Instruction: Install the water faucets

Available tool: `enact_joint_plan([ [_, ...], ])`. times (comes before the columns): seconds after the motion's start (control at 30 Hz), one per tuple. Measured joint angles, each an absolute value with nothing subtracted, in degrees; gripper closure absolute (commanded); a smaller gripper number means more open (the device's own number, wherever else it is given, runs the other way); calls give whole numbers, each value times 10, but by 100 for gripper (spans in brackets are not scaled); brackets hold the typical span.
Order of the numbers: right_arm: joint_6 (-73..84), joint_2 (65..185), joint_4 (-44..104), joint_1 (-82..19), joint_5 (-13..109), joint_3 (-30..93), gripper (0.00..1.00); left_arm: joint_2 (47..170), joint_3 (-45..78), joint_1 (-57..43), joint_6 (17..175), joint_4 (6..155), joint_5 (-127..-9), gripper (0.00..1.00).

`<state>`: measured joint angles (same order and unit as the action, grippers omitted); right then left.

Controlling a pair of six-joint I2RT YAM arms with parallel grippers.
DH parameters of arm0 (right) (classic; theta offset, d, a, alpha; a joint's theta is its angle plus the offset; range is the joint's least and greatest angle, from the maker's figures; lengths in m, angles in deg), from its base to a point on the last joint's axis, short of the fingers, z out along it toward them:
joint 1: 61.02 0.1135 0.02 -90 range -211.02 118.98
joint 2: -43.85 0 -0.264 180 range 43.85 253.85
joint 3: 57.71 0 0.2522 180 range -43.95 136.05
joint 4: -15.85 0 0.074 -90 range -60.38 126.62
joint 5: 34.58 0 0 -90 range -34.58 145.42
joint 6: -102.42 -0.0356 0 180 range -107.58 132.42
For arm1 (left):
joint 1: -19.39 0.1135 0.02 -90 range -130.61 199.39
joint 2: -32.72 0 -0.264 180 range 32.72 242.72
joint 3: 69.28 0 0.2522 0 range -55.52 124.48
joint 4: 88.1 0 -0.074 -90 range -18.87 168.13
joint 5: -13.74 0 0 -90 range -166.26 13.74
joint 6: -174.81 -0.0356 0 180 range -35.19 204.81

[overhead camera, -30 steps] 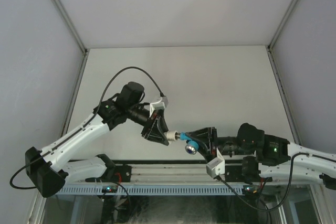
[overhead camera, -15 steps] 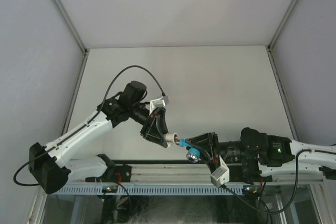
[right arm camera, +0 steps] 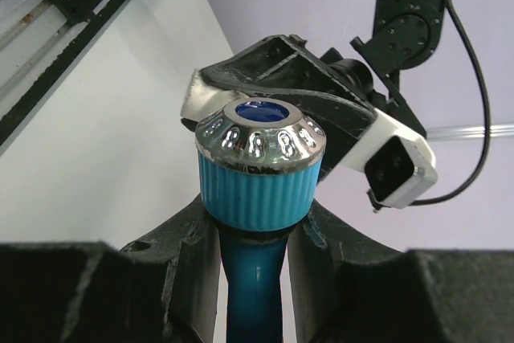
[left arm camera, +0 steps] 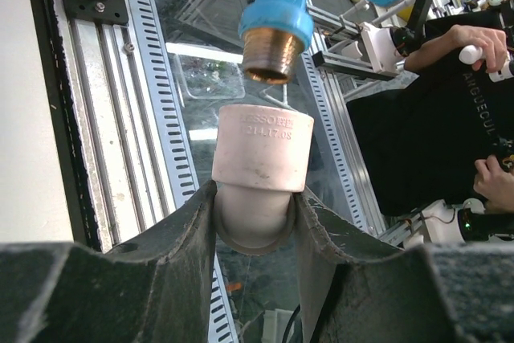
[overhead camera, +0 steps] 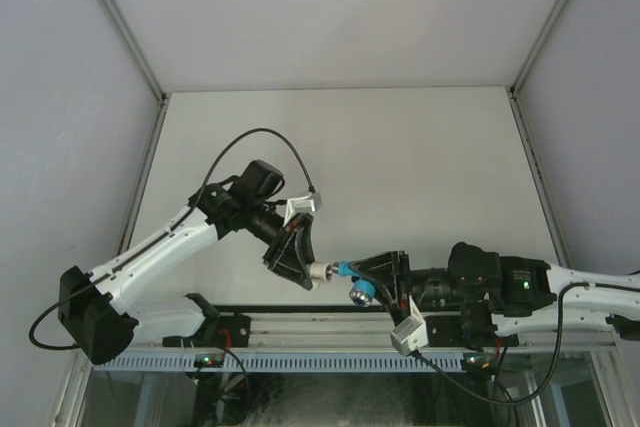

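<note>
My right gripper (overhead camera: 375, 275) is shut on the blue water faucet (overhead camera: 356, 280), gripping its body just under the ribbed blue, chrome-capped handle (right arm camera: 259, 166). My left gripper (overhead camera: 303, 269) is shut on the white-grey pipe fitting (overhead camera: 320, 271). In the left wrist view the fitting (left arm camera: 262, 158) stands between the fingers with its open end facing the faucet's brassy threaded end (left arm camera: 267, 58). A small gap separates the two. Both parts are held in the air above the table's near edge.
The black rail and slotted cable duct (overhead camera: 330, 347) run along the table's near edge under both grippers. The white tabletop (overhead camera: 400, 167) stretches behind, walled on three sides. A person's hands (left arm camera: 482, 46) show beyond the rail in the left wrist view.
The left gripper has moved only slightly with the fitting. The right gripper has shifted only slightly with the faucet. The thread and the fitting's mouth are closer together.
</note>
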<state>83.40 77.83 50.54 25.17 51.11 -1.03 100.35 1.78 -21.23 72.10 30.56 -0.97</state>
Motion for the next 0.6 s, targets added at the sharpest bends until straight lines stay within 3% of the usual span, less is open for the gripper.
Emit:
enact_joint_plan([
  [0.6, 826, 804, 491, 200, 412, -10, 100, 1016, 39, -212, 681, 272, -6, 100],
])
